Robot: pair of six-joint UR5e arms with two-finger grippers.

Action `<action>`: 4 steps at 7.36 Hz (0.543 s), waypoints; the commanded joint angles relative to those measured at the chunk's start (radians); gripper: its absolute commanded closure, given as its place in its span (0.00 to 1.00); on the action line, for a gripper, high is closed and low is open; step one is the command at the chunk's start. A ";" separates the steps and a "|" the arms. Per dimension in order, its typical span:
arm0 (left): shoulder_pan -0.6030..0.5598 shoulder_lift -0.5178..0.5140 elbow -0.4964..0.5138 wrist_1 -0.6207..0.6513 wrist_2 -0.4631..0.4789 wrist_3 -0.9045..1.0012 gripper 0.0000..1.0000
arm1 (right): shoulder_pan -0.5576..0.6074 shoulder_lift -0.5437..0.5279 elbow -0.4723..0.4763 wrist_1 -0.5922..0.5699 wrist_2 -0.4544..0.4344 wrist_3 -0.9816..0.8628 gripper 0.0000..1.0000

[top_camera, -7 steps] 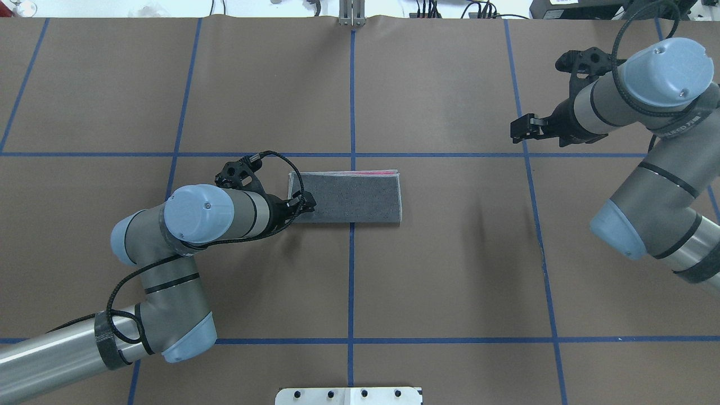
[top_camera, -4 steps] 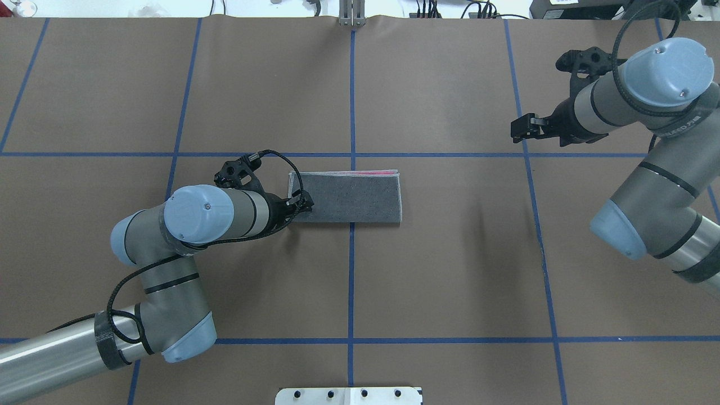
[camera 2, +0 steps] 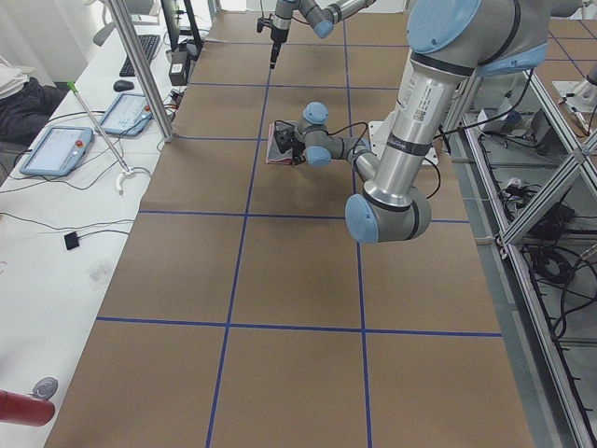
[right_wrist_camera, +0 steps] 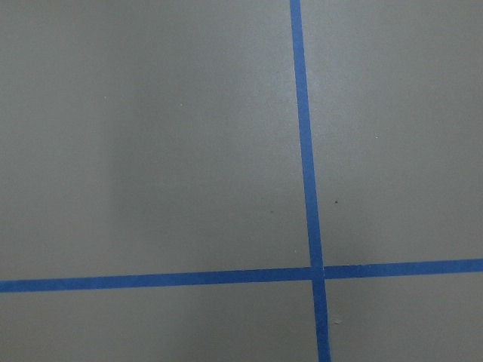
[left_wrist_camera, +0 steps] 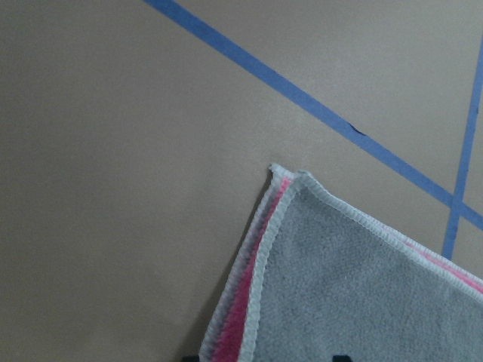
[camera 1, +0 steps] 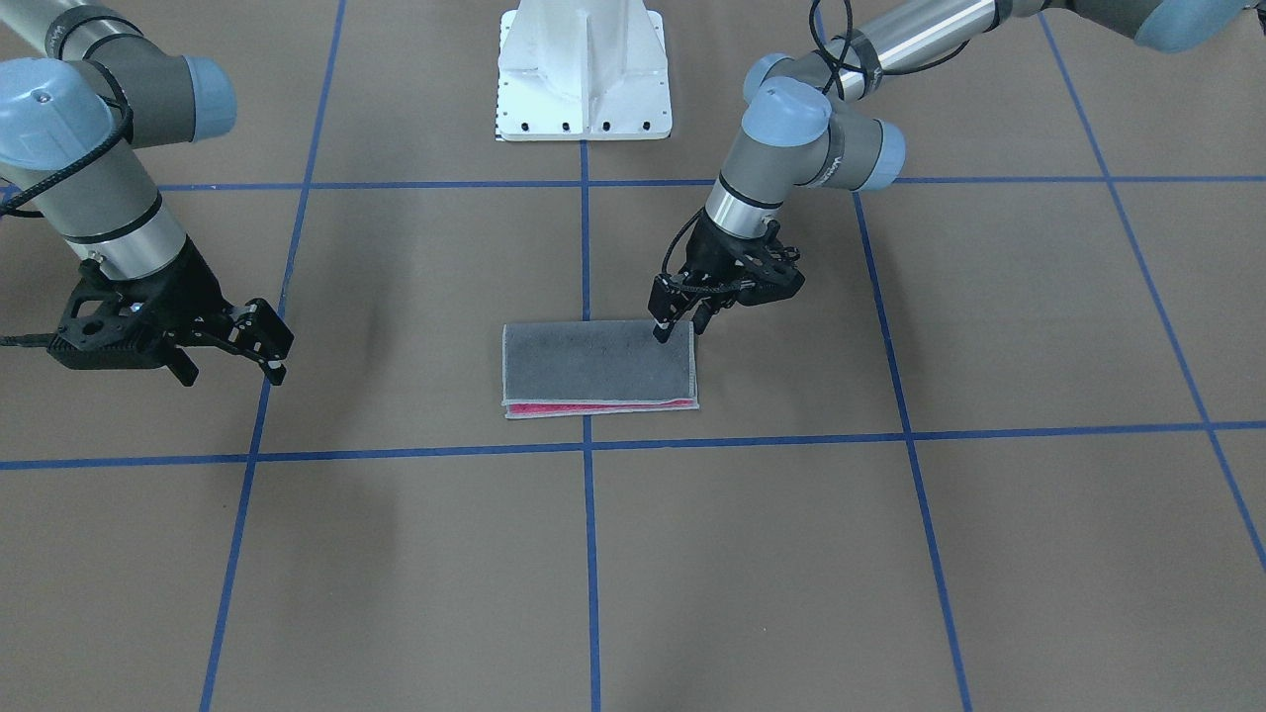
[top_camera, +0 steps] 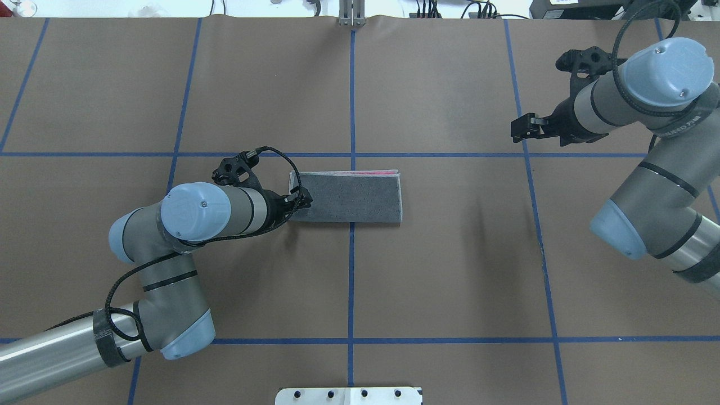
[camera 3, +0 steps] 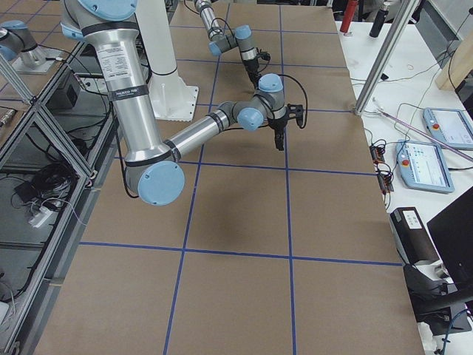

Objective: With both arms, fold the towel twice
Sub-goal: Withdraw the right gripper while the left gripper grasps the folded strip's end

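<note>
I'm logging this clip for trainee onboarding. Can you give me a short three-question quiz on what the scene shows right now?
1. True or false: the towel lies flat as a folded rectangle, grey face up.
2. Which arm's gripper is at the towel's corner? A) right B) left C) both
3. Fill in: the colour showing between the layers along the towel's long edge is ____.

Key:
1. True.
2. B. The left gripper is at the corner with its jaws open. The right gripper hangs over the table, well away from the towel.
3. Pink.
</note>
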 commanded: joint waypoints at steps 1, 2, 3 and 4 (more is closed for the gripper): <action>-0.001 0.006 0.001 0.000 -0.001 -0.002 0.33 | 0.000 0.001 0.000 0.000 -0.002 0.000 0.00; 0.000 0.008 -0.002 0.000 -0.002 -0.002 0.33 | 0.000 0.001 0.000 0.000 -0.002 0.000 0.00; -0.001 0.010 -0.002 -0.002 -0.001 -0.003 0.34 | 0.000 0.001 0.000 0.000 -0.004 0.002 0.00; -0.001 0.010 -0.005 -0.002 -0.001 -0.006 0.45 | -0.002 0.001 0.000 0.000 -0.004 0.000 0.00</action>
